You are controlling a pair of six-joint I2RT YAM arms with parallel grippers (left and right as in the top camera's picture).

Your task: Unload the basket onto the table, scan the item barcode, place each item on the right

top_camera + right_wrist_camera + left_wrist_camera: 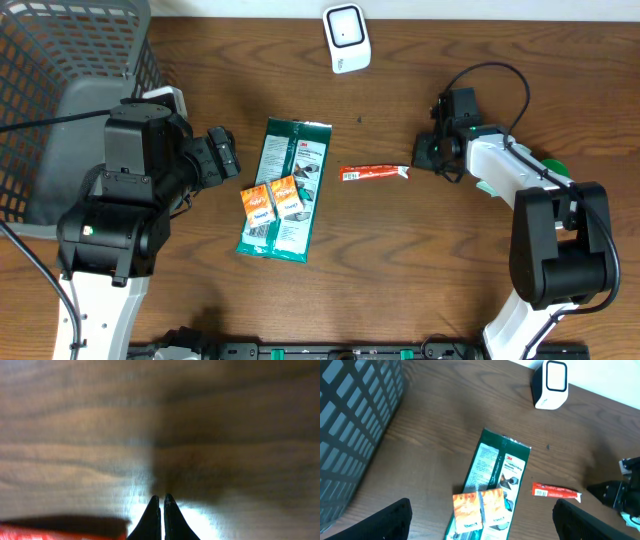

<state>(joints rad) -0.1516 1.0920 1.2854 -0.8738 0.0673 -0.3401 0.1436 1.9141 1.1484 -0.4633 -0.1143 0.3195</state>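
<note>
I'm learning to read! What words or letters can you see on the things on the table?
"3M": on the green package, near its top.
The other print on the green package: too small to read.
Two orange packets lying on it: print too blurred to read.
Red sachet: white label at one end, too small to read.
White scanner: no words seen.
</note>
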